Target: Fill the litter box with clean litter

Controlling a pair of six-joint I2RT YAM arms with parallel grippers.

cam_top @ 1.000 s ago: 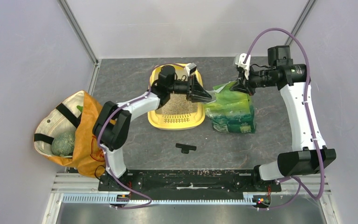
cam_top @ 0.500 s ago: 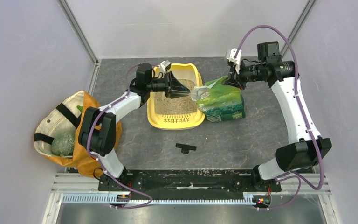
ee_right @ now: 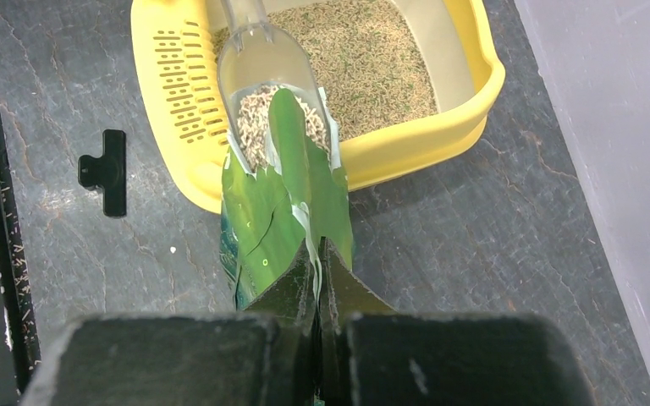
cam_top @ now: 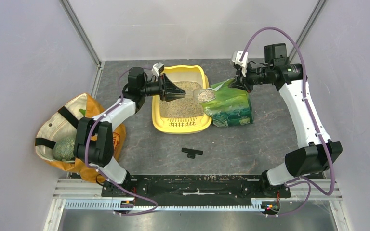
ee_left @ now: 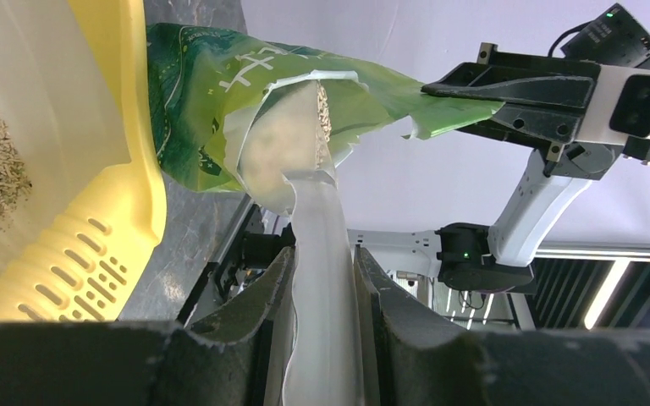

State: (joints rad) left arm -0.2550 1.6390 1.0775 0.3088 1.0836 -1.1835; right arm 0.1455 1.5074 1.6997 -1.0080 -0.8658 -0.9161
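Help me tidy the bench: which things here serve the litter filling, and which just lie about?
In use: litter box, clean litter, clear scoop, green litter bag.
Lying about: orange tote bag, black T-shaped part.

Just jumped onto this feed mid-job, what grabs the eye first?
The yellow litter box sits mid-table, partly filled with clean litter. At its right rim, the left tool holds a clear scoop loaded with granules at the mouth of the green bag, whose top edge the right tool pinches.
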